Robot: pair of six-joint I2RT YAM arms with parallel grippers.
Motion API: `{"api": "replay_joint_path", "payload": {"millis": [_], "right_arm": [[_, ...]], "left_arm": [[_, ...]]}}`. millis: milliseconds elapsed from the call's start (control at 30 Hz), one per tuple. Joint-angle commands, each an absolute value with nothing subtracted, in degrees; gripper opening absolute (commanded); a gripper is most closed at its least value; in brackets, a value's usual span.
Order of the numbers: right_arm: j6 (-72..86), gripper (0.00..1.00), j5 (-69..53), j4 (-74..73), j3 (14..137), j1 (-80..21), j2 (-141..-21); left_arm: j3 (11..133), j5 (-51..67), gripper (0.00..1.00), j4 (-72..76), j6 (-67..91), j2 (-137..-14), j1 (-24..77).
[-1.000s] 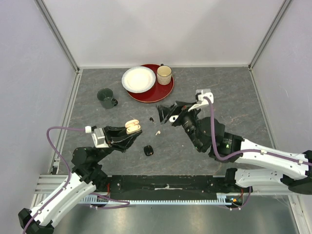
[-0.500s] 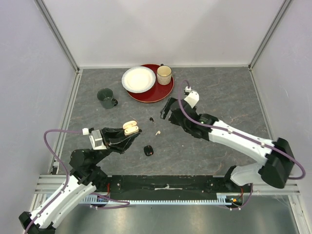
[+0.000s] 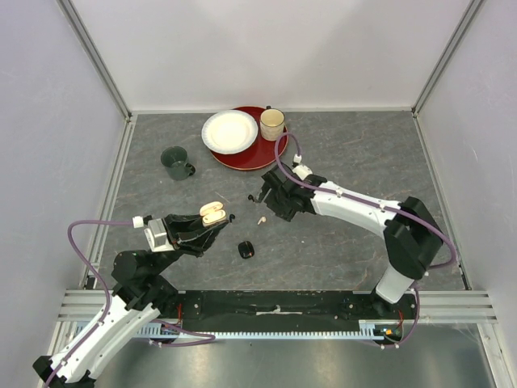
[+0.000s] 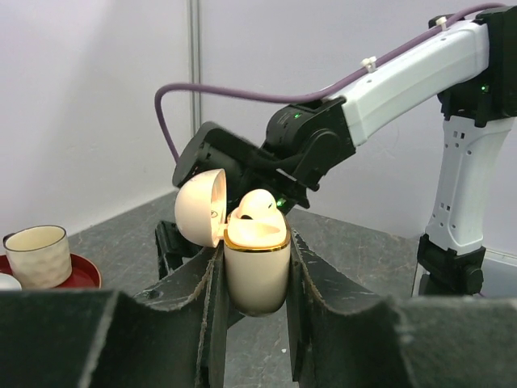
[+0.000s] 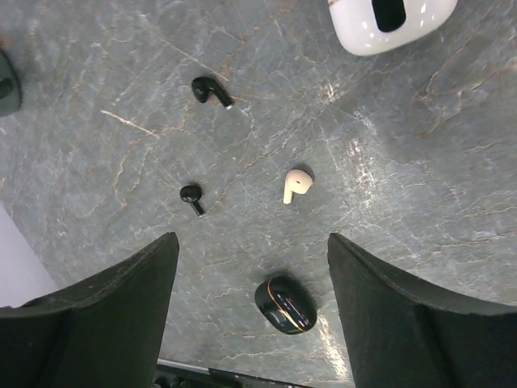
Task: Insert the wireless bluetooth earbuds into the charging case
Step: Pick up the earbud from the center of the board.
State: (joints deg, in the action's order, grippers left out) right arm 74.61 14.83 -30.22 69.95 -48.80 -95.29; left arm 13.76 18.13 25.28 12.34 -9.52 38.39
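My left gripper point(image 3: 212, 223) is shut on an open pinkish-beige charging case point(image 3: 214, 214) and holds it above the table. In the left wrist view the case point(image 4: 257, 267) stands upright between the fingers, lid swung left, with one beige earbud point(image 4: 258, 204) seated in it. My right gripper point(image 3: 265, 198) is open and empty above the loose earbuds. In the right wrist view point(image 5: 252, 242) I see a beige earbud point(image 5: 296, 185), two black earbuds point(image 5: 212, 91) point(image 5: 192, 196) and a closed black case point(image 5: 285, 305) on the table.
A white rounded object with a dark slot point(image 5: 392, 20) lies at the top edge of the right wrist view. A red tray point(image 3: 271, 153) at the back holds a white plate point(image 3: 229, 131) and a cup point(image 3: 272, 124). A dark green mug point(image 3: 175, 162) stands at the back left.
My right arm has lowered its open gripper over the loose earbuds. My left gripper with the case has shifted slightly left.
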Motion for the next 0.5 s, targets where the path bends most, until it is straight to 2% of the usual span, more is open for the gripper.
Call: {"api": "replay_joint_path", "payload": {"millis": [0, 200, 300, 467], "right_arm": [[81.5, 0.75, 7.0, -33.0, 72.8, -47.5, -99.7], [82.5, 0.69, 4.7, -33.4, 73.7, -46.9, -104.1], [83.1, 0.63, 4.2, -33.3, 74.0, -46.7, -105.6], [83.8, 0.6, 2.2, -33.3, 74.7, -46.1, -108.1]], "left_arm": [[15.8, 16.7, 0.02, 24.7, 9.8, -8.7, 38.4], [15.7, 16.3, 0.02, 24.2, 9.5, -8.1, 38.4], [15.6, 16.0, 0.02, 24.2, 9.4, -7.9, 38.4], [15.5, 15.7, 0.02, 24.1, 9.1, -8.0, 38.4]]}}
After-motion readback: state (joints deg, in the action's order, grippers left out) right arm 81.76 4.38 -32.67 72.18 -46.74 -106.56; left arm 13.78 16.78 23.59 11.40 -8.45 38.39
